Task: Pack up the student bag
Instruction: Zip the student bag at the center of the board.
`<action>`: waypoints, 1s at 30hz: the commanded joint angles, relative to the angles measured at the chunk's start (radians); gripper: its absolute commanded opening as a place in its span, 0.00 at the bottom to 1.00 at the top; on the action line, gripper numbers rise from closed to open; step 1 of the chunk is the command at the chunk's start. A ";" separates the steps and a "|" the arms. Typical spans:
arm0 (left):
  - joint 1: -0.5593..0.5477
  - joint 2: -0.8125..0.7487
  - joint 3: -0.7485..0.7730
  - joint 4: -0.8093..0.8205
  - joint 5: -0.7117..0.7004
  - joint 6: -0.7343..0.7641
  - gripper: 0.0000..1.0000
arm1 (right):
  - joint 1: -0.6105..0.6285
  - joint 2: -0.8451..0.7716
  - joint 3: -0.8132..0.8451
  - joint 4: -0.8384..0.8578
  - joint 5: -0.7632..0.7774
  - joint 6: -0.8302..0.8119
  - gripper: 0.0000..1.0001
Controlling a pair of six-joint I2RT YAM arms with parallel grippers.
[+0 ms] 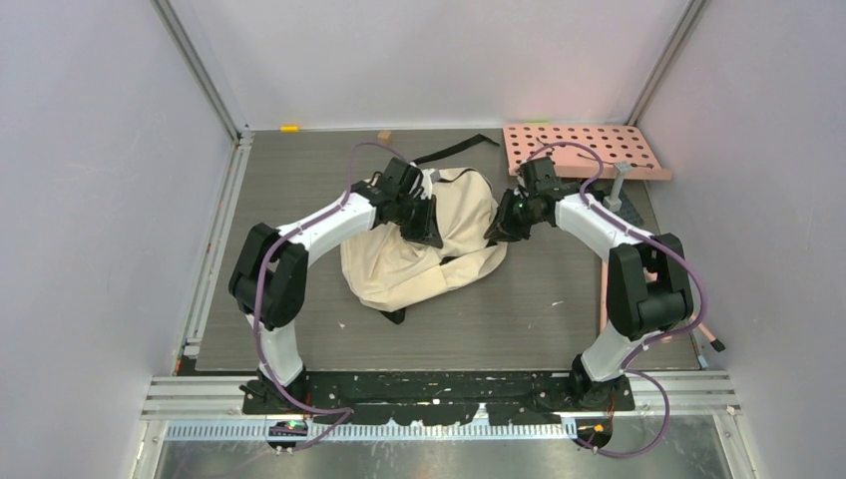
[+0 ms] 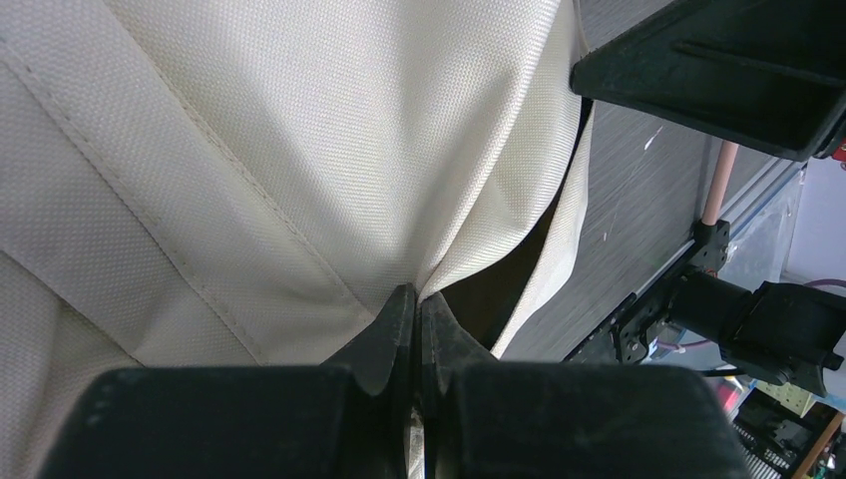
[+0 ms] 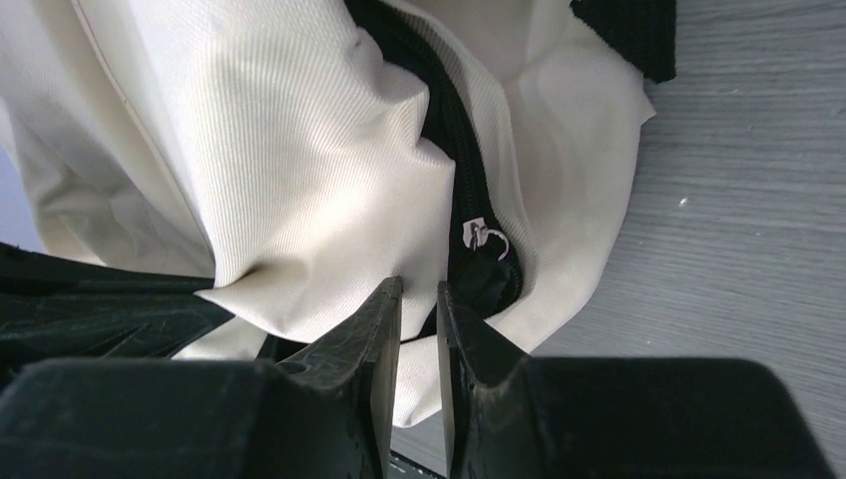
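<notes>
The student bag, cream fabric with black straps, lies crumpled in the middle of the table. My left gripper is at the middle of it, by the edge of its opening, shut on a pinched fold of the bag's fabric; the jaws stand tight together. My right gripper is at the bag's right edge. Its jaws stand nearly together on a fold of cream fabric, beside the black zipper and its small metal pull. No books are in view.
A pink perforated board lies at the back right, with a small grey post by its front edge. A black strap trails behind the bag. A yellow piece and a small wooden block lie at the back edge.
</notes>
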 commanded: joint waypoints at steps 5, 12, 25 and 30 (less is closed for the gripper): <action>0.014 -0.003 -0.002 -0.021 0.042 -0.018 0.00 | 0.000 -0.035 -0.047 0.051 0.108 0.044 0.22; 0.029 0.003 0.004 -0.019 0.039 -0.033 0.00 | -0.001 -0.037 -0.073 0.050 0.097 0.037 0.21; 0.035 0.020 0.007 -0.018 0.035 -0.051 0.00 | -0.014 -0.097 -0.113 0.056 0.111 0.035 0.21; 0.035 0.018 0.006 -0.014 0.037 -0.049 0.00 | -0.014 -0.055 -0.100 0.089 0.045 0.029 0.21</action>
